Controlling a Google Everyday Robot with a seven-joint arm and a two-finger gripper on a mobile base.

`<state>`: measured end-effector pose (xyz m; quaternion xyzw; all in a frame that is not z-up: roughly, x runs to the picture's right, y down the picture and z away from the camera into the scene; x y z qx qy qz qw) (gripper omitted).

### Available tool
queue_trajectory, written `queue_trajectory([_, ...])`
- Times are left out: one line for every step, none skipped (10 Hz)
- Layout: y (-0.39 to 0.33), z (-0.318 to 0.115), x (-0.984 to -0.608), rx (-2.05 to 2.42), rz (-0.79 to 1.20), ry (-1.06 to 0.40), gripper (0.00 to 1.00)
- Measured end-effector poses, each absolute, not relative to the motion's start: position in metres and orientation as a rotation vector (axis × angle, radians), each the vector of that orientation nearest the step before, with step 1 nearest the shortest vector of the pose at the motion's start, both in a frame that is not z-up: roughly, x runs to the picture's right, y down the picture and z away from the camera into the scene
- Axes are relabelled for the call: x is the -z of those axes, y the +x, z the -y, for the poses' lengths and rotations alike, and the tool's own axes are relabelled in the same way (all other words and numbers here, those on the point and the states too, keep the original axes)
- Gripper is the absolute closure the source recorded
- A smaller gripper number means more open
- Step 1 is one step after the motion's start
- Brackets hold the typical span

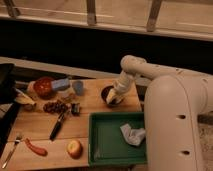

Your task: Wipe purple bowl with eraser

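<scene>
Purple bowl (105,93) sits near the right rear corner of the wooden bench (90,104), just behind a green tray (92,141). The white arm's end effector (114,93) dips into the bowl, clamped on a pale eraser (111,97) that touches the bowl's inside. A crumpled cloth (132,134) lies in the tray.

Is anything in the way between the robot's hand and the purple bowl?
No, nothing visible is. The gripper is right at the purple bowl, with the pale eraser at its tip over the bowl's dark inside. The red-orange bowl sits far off to the left, and the green tray lies nearer the camera.
</scene>
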<state>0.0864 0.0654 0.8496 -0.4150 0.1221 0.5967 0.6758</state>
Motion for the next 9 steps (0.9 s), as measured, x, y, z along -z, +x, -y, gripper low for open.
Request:
queue_trajectory([0.093, -0.06, -0.852, -1.35, -0.288, -0.917, 1.0])
queue_trajectory([0.096, -0.055, -0.857, -1.353, -0.294, -0.909, 1.0])
queue_trajectory([0.093, -0.046, -0.863, -1.358, -0.287, -0.907, 1.0])
queue_trajectory([0.09, -0.038, -0.87, -1.357, -0.275, -0.908, 1.0])
queue_trajectory([0.082, -0.034, -0.875, -1.348, -0.264, -0.912, 1.0])
queue_trajectory([0.067, -0.031, -0.877, -1.329, -0.247, -0.918, 1.0])
queue_trajectory([0.061, -0.036, -0.876, -1.314, -0.239, -0.929, 1.0])
queue_trajectory([0.06, -0.038, -0.873, -1.307, -0.233, -0.931, 1.0])
queue_trajectory([0.054, -0.046, -0.868, -1.287, -0.232, -0.938, 1.0])
